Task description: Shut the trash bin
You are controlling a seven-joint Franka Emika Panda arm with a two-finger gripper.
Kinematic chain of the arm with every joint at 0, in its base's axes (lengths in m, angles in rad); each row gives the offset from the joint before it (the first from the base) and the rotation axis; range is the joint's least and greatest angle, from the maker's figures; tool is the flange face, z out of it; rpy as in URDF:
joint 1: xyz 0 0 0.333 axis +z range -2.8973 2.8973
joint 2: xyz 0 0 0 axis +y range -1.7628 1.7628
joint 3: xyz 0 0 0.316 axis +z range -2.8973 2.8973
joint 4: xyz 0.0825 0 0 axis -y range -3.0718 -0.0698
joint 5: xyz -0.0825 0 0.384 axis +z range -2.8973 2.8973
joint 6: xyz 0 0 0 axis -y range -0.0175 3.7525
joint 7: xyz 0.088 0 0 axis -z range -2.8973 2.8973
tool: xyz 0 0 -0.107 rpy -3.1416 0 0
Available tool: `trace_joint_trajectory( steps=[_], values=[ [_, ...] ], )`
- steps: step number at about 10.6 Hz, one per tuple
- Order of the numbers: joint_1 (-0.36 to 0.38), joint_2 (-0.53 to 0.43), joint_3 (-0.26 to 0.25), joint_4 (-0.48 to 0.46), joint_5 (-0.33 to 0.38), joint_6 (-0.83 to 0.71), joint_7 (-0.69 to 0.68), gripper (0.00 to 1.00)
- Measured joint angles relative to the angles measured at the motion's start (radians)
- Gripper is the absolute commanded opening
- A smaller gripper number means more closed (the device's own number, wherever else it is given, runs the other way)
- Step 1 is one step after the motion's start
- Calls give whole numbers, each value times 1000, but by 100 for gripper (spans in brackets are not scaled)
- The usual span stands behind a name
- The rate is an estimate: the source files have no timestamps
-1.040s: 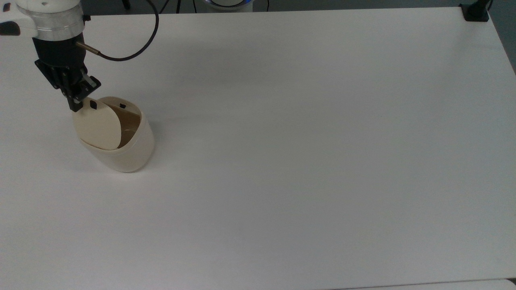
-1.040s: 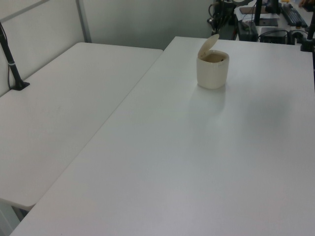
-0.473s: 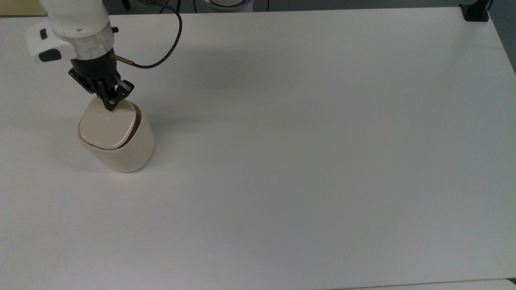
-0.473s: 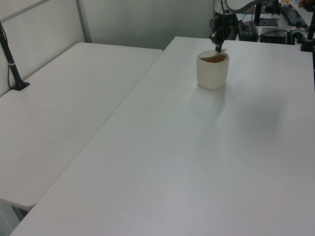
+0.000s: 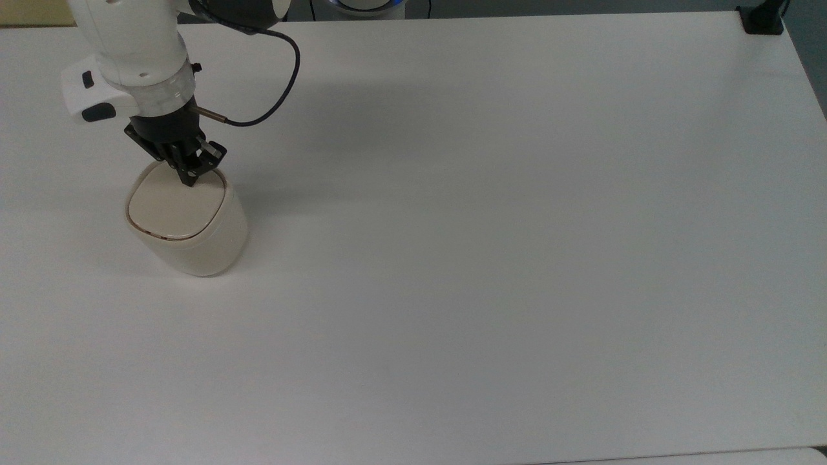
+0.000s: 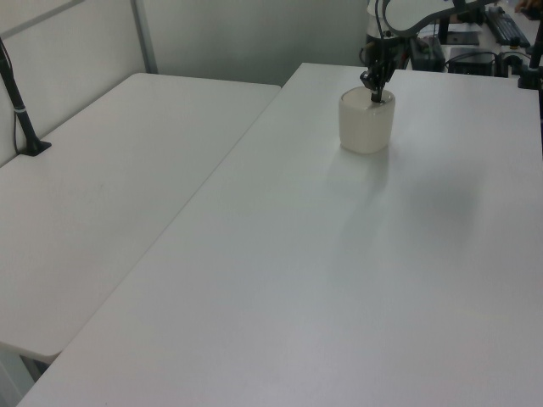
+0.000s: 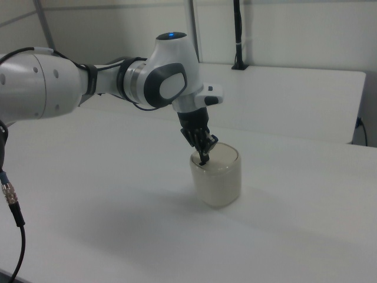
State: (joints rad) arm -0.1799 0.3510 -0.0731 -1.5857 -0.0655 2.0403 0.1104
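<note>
One claw [image 5: 191,177] presses one trash bin [image 5: 187,223], lid down.

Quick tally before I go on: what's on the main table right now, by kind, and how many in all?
Trash bin, cream, lid down: 1
Black clamp mount at the table's far corner in the top view: 1
Total: 2
The end effector rests on the lid's edge.
</note>
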Motion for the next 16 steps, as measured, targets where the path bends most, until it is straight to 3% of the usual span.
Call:
trace_joint_trajectory(
  steps=[5,10,12,13,14,15,16],
  values=[
    [17,-15,2,22,0,-32,-7,0],
    [201,-197,7,66,0,-281,-8,2],
    [265,-266,8,63,0,-378,-48,20],
    [288,-289,8,61,0,-409,-51,46],
    [301,-304,8,59,0,-424,-51,80],
    [303,-310,8,55,0,-425,-55,100],
    [301,-310,7,50,0,-425,-62,100]
  ],
)
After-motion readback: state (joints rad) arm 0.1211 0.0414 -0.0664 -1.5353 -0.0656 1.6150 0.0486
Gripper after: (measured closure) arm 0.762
